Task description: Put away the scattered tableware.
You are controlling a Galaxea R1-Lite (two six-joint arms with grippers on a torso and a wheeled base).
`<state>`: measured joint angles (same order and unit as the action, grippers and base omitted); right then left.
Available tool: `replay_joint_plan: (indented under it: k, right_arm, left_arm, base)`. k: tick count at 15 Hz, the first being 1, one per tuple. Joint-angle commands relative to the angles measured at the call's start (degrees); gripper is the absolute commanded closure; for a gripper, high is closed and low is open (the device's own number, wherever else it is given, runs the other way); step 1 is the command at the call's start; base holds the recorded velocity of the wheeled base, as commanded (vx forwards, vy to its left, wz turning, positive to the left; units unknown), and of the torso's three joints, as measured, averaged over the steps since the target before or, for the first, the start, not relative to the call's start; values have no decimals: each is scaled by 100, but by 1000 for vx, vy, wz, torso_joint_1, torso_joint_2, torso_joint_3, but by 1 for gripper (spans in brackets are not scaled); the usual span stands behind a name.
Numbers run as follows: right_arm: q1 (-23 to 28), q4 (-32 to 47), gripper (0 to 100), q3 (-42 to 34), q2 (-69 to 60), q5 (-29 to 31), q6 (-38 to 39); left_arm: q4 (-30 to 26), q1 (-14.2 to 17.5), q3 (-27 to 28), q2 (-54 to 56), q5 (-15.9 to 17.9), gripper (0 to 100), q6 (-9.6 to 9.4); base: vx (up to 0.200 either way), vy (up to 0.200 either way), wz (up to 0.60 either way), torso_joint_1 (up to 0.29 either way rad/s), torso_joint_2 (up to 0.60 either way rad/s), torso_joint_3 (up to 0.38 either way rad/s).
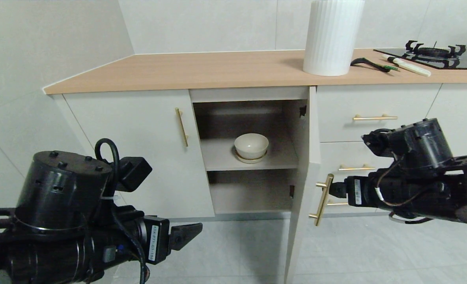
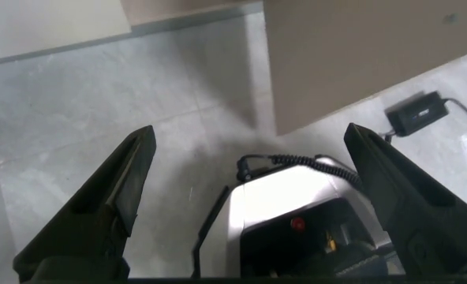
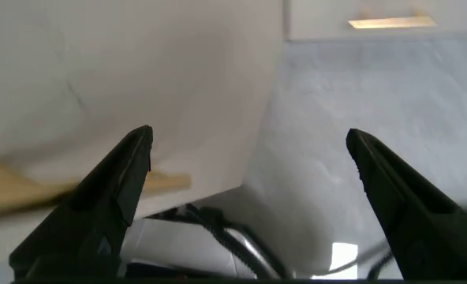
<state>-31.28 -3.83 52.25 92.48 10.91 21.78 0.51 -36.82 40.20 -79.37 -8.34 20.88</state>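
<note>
The bowl (image 1: pixel 251 145), on its saucer (image 1: pixel 250 159) on the upper shelf (image 1: pixel 283 157), looks light, stiff, slick and breakable, best pinched at the rim; left gripper (image 1: pixel 194 233) and right gripper (image 1: pixel 333 189) have jaws open, empty.

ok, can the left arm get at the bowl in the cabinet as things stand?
Probably yes: the door stands open, nothing sits in front of the bowl on its shelf, and the left tool is open and empty.

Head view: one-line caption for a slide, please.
A bowl on a saucer inside the open cabinet; right gripper at the door handle, left gripper low.
</note>
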Motion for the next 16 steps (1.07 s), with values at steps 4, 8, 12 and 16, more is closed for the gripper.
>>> replay_joint_plan:
  k: [4, 8, 12, 16]
  right_arm:
    - [-229, -30, 0, 980, 1141, -423, -95]
    - [-256, -1094, 0, 945, 1598, -362, 239]
    - [-264, -1349, 0, 945, 1756, -353, 379]
    - [-264, -1586, 0, 963, 2037, -344, 449]
  left_arm:
    - [37, 8, -30, -87, -1, 0, -5]
    - [37, 8, -39, -96, -19, 0, -5]
    - [37, 43, -57, 10, -45, 0, -5]
    - [45, 148, -30, 62, -124, 0, -14]
  base:
    - [0, 0, 0, 0, 0, 0]
    - [0, 0, 0, 0, 0, 0]
    - [0, 0, 0, 0, 0, 0]
    - [0, 0, 0, 0, 0, 0]
